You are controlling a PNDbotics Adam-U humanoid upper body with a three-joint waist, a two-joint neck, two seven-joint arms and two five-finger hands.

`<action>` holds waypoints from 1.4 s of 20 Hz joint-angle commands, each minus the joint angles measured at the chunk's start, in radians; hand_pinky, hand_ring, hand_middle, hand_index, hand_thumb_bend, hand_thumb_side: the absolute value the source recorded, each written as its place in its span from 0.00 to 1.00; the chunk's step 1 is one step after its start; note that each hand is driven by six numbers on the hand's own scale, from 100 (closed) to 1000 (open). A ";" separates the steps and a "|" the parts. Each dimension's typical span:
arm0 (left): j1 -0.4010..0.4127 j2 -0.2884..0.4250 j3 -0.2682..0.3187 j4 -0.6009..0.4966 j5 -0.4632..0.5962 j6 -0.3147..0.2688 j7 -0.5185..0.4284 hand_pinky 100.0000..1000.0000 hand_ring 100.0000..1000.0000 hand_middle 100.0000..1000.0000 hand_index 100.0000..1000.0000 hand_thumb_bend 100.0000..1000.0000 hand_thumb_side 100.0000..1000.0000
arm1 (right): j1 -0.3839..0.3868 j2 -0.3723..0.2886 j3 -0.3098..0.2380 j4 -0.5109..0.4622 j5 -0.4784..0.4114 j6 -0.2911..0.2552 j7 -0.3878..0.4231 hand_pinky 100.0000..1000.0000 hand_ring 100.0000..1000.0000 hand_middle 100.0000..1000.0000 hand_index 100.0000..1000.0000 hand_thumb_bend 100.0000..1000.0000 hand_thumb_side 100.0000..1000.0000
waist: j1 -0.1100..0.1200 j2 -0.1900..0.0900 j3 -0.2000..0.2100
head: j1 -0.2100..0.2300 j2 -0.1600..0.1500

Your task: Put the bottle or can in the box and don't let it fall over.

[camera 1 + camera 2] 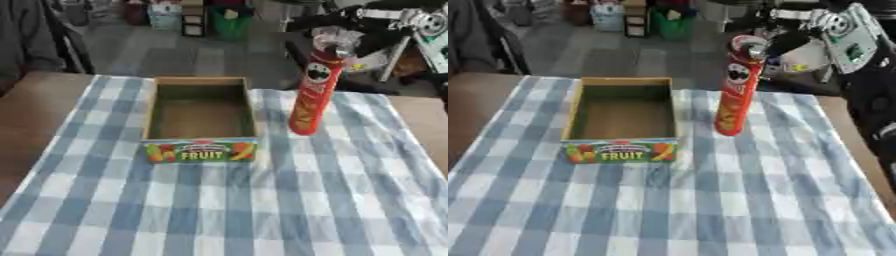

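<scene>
Blue-and-white checked cloth (289,200) fills the whole near part of the table, nothing sitting on that front stretch. Bare brown tabletop (35,130) shows past the cloth's left edge.

Moving right, the box (199,151) sits on the cloth a bit left of centre. It's an open cardboard tray, inside looks plain brown with nothing in it, and the front panel facing the camera has fruit pictures and the word FRUIT on it.

Just to the right of the box, not touching it, is the can (311,95), a tall red chips tube with a face logo near the top and a clear lid. Its bottom end is right down at the cloth beside the box's far right corner, though I can't say for sure whether it's resting there or a hair above. It leans a little, top tipped to the right and away from the box. So it's outside the box, alongside the right wall.

At the top of the can is the right hand (785,45), coming in from the upper right corner. It's up by the lid end, with the dark fingers open around it. Silver and white arm parts crowd behind it.
</scene>
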 commanded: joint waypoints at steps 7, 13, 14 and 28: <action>-0.021 0.022 0.000 -0.020 0.002 -0.001 -0.006 0.76 0.72 0.71 0.84 0.54 0.56 | -0.033 -0.015 -0.012 0.031 0.052 0.035 -0.119 0.95 1.00 1.00 1.00 0.20 0.44 | 0.004 -0.002 0.013 | -0.013 -0.014; -0.021 0.021 0.001 -0.020 0.002 -0.001 -0.005 0.76 0.72 0.71 0.84 0.54 0.56 | -0.034 -0.003 -0.004 0.037 0.046 0.028 -0.094 0.91 0.99 1.00 1.00 0.20 0.45 | 0.003 0.000 0.020 | -0.015 -0.014; -0.022 0.021 0.001 -0.020 0.002 -0.001 -0.005 0.76 0.72 0.71 0.84 0.54 0.56 | -0.034 -0.002 -0.003 0.038 0.046 0.026 -0.085 0.90 0.98 0.99 1.00 0.20 0.45 | 0.003 0.000 0.020 | -0.015 -0.014; -0.022 0.021 0.004 -0.021 0.003 -0.001 -0.003 0.76 0.72 0.71 0.84 0.54 0.56 | -0.022 -0.004 -0.003 0.041 0.066 0.013 -0.019 0.76 0.88 0.91 0.93 0.19 0.41 | 0.004 -0.001 0.022 | -0.013 -0.014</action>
